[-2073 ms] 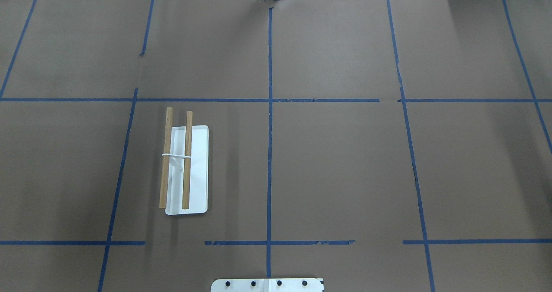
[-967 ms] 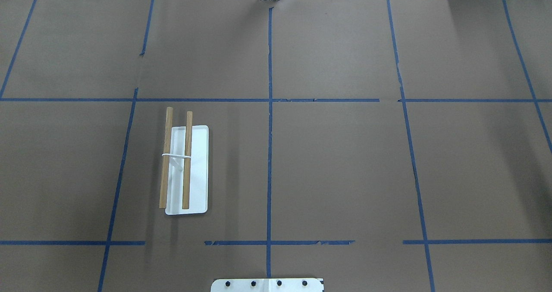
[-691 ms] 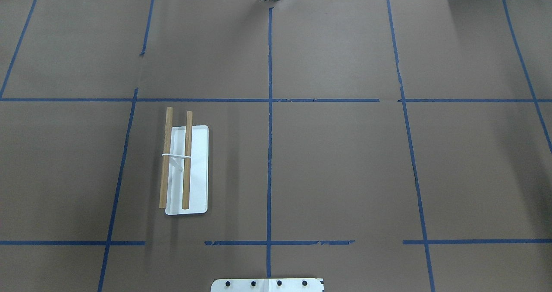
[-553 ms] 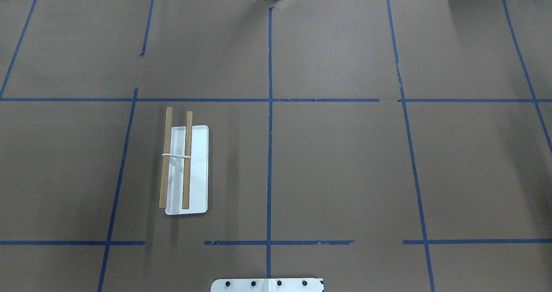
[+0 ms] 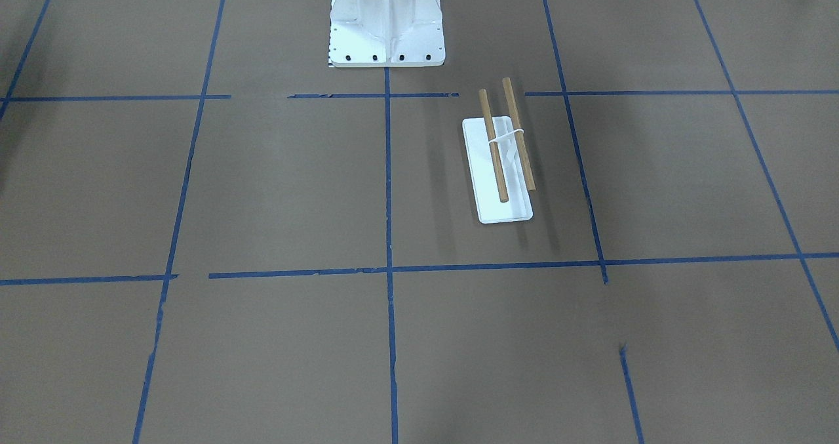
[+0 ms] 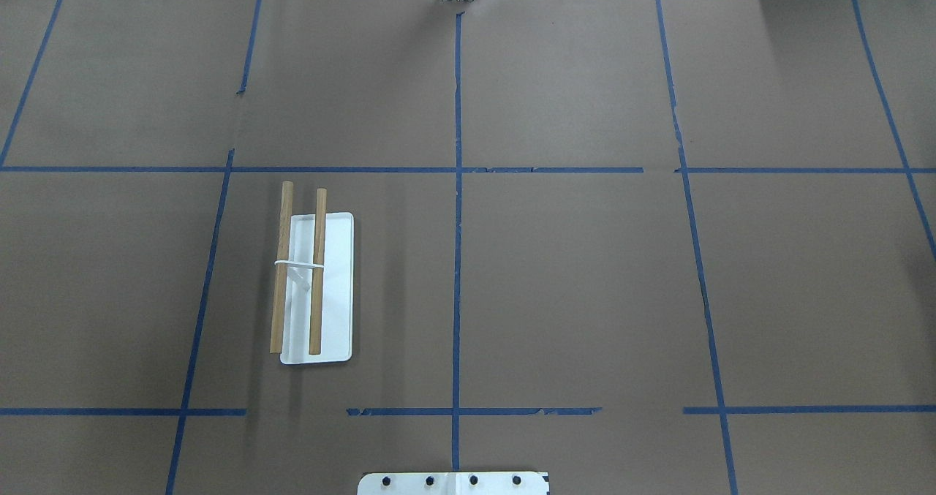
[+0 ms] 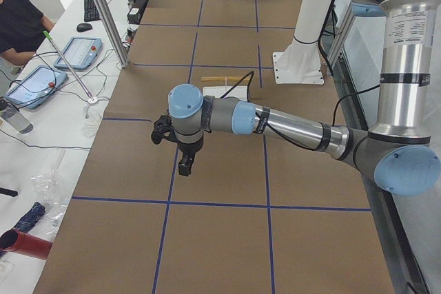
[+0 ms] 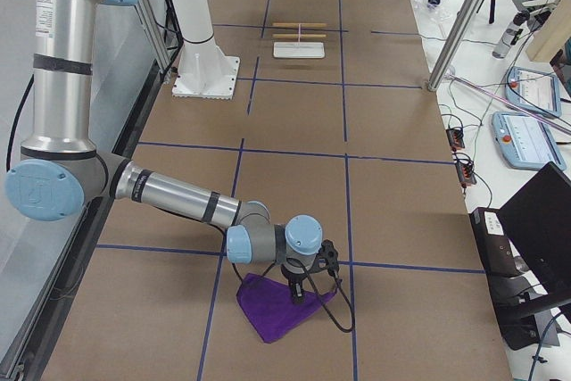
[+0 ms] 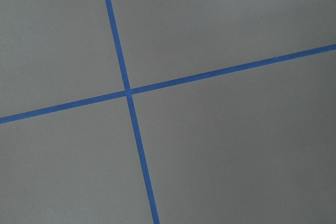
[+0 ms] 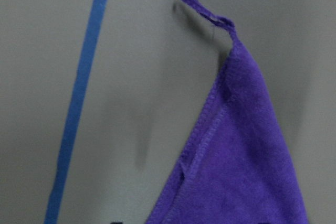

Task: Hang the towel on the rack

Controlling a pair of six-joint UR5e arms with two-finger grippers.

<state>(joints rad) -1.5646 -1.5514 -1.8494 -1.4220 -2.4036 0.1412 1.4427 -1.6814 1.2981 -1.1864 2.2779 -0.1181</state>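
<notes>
Starting at the right gripper (image 8: 297,293): I only get it from the side camera, hanging point-down over the purple towel (image 8: 281,305), and from there I cannot tell whether its fingers are spread or closed, or whether they touch the cloth yet. Its own wrist camera shows no fingers. It shows one corner of the towel (image 10: 236,156) lying flat, with a small sewn loop (image 10: 205,11) sticking out from the tip. My guess is the arm sits over that corner because an edge is easier to pinch than the bunched middle.

The left gripper (image 7: 185,166) is the same story. It shows in the side view alone, aimed down above the table, and I cannot tell how its fingers are set. Its wrist camera sees nothing but brown paper and a cross of blue tape (image 9: 127,92), so it has nothing under it. I judge it is parked out there to keep the path clear.

The towel lies at the table's far right end, outside both the overhead and front views. The rack (image 6: 336,297) stands on the robot's left half, its white base (image 5: 514,208) flat on the paper and two wooden rods running side by side above it, bare. It is near the white pedestal (image 5: 387,18) and well apart from the towel.

So I read this as the very start: the pick is not made, and the carry will have to cross most of the table (image 6: 585,297).
</notes>
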